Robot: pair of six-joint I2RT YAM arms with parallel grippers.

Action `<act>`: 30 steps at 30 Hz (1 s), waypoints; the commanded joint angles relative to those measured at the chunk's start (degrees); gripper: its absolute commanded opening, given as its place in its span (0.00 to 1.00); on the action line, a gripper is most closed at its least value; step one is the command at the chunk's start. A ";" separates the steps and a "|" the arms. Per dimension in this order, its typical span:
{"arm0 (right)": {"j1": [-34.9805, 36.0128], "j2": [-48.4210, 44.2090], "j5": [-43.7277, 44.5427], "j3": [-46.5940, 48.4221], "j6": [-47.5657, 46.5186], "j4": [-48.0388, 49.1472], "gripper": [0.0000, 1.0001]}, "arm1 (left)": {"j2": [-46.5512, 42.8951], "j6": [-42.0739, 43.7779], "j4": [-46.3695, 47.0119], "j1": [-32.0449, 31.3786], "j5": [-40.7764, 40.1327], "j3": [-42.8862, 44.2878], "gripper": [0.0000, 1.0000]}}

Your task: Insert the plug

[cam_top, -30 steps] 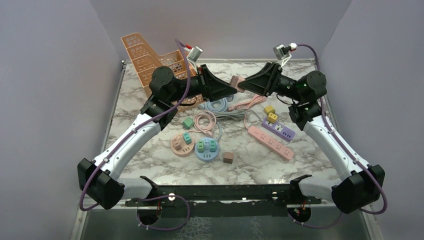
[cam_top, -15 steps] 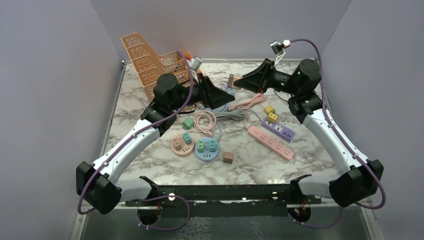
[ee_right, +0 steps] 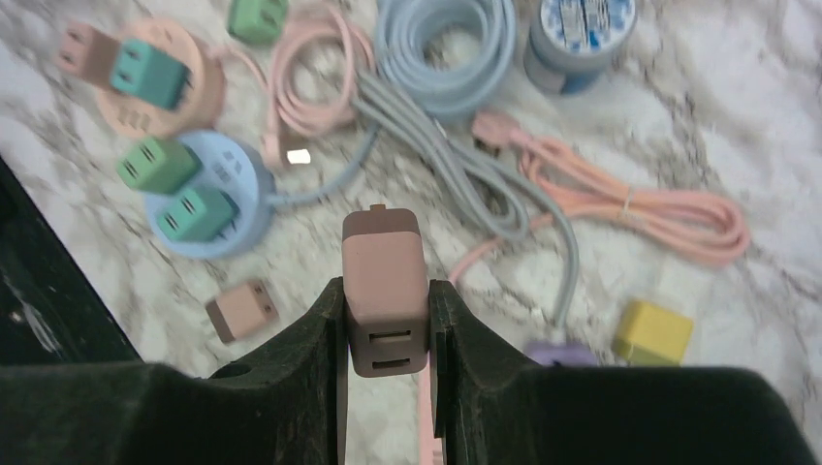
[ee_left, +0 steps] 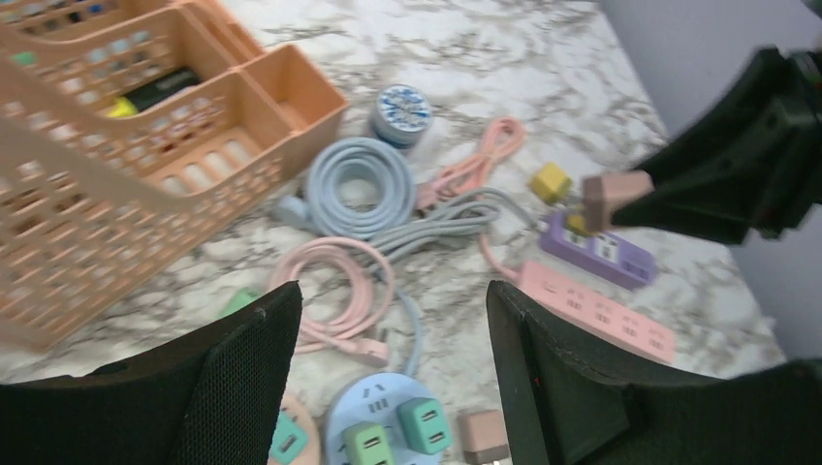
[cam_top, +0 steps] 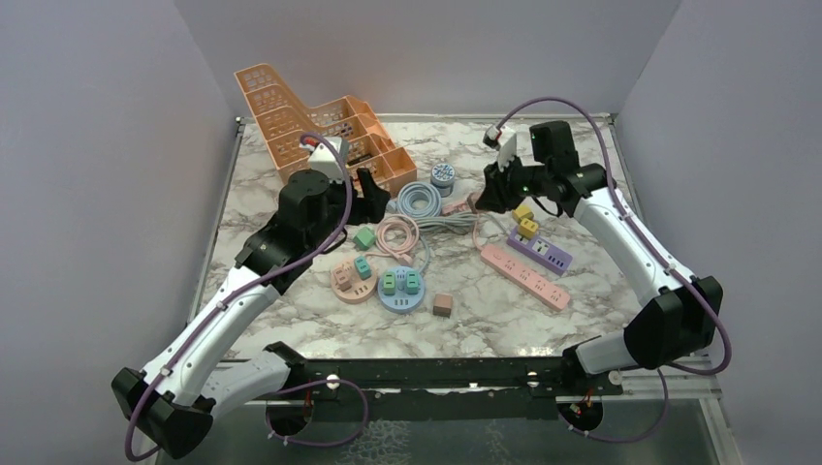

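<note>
Basket [cam_top: 283, 124] behind cables [cam_top: 448, 225], power strips [cam_top: 528, 274] right

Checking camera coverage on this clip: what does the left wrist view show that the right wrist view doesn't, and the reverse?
Only the left wrist view: the orange basket and the left pincer, open with nothing between its fingers. Only the right wrist view: the two ports on the near face of the pink-brown plug, with the right pincer shut on its sides. Both: that held plug, the blue coiled cable, the blue round hub carrying green plugs, the yellow cube plug and the small loose plug.
</note>
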 commanded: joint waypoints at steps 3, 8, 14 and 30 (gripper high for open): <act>0.08 1.51 14.68 -3.07 -11.02 -14.99 0.01 | -2.77 2.64 -7.66 0.45 -19.61 0.36 0.72; 0.05 3.98 19.15 -7.04 -11.42 -15.94 0.01 | -3.82 4.79 -6.77 0.41 -17.16 -1.29 0.73; 0.12 6.83 18.15 -7.92 -11.41 -16.49 0.01 | -3.46 5.04 -4.09 -0.11 -12.49 -2.20 0.73; 0.35 8.45 21.48 -8.61 -12.44 -22.31 0.01 | -2.01 5.36 -3.32 -1.30 -12.31 -2.40 0.73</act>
